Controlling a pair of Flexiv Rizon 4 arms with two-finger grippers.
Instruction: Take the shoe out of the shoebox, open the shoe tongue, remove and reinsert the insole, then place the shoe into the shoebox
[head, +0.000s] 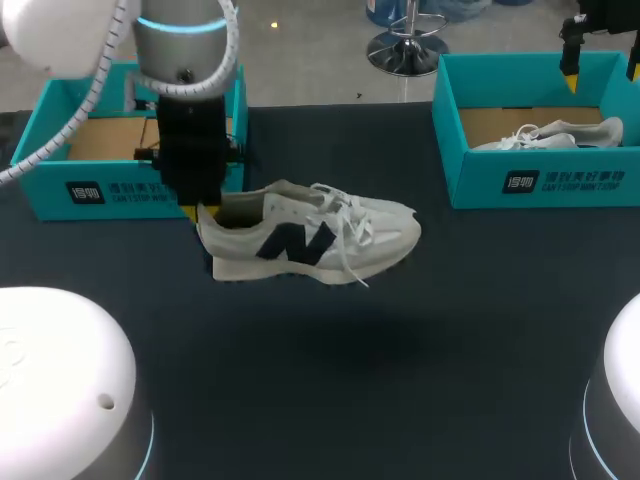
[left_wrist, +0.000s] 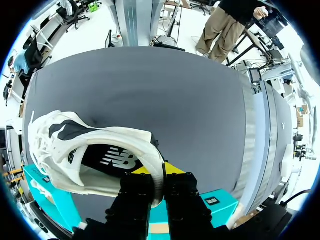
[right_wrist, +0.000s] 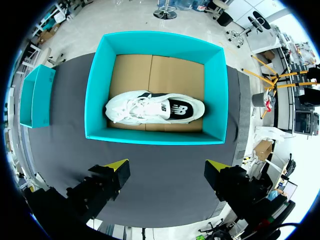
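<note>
A: Left hand (head: 197, 212), status?
B: Pinching the heel rim of the white sneaker (head: 315, 240), with one finger inside the collar and one outside. Both are pressed against it.
A: Sneaker's position?
B: Outside the left shoebox (head: 60, 190), just in front of it, toe pointing toward the right shoebox (head: 520, 185). The sole looks lifted off the dark surface (head: 430, 360), with a shadow underneath. The dark insole (left_wrist: 112, 160) sits inside the shoe.
A: Right hand (right_wrist: 166, 166)?
B: Fingers spread wide, gripping nothing, hanging above the right shoebox.
A: Anything in that box?
B: A second sneaker (right_wrist: 150, 107) lies lengthwise on the cardboard floor, laces up.
</note>
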